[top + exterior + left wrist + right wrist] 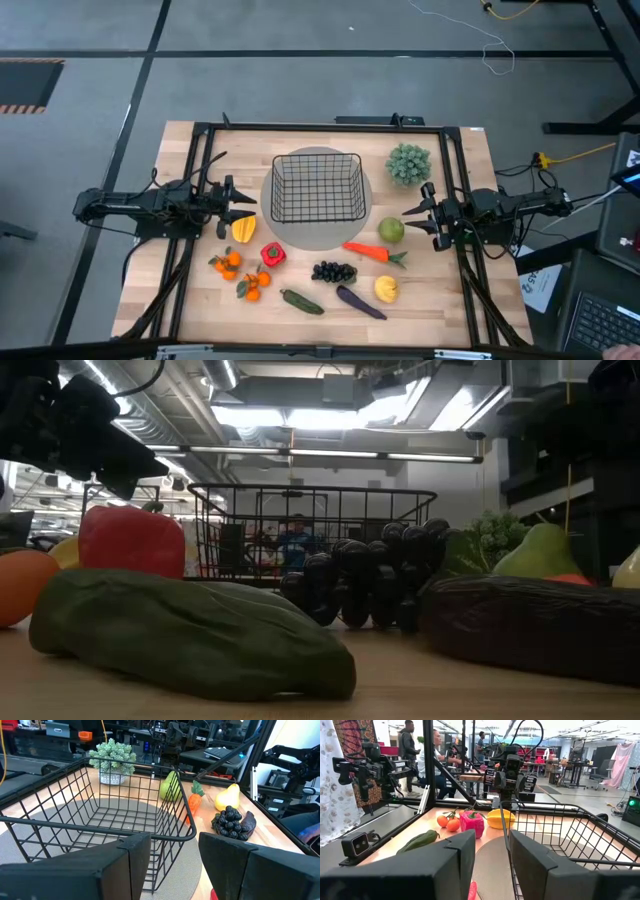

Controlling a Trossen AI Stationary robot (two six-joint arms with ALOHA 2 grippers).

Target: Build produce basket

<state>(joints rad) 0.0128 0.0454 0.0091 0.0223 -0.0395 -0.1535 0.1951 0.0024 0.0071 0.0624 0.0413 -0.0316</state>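
**Produce crowds the foreground, basket behind**

Green cucumber (190, 632) sprawls lower left on the surface (420, 685), red pepper (131, 540) behind it. Dark grapes (365, 582) sit centre, eggplant (535, 622) lower right, wire basket (310, 520) beyond. A dark arm (75, 435) hangs upper left.

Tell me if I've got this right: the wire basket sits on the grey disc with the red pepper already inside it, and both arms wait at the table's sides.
Not quite. The wire basket on the grey disc is empty; the high view shows the red pepper on the table beside the disc. The rest holds: both arms wait at the sides.
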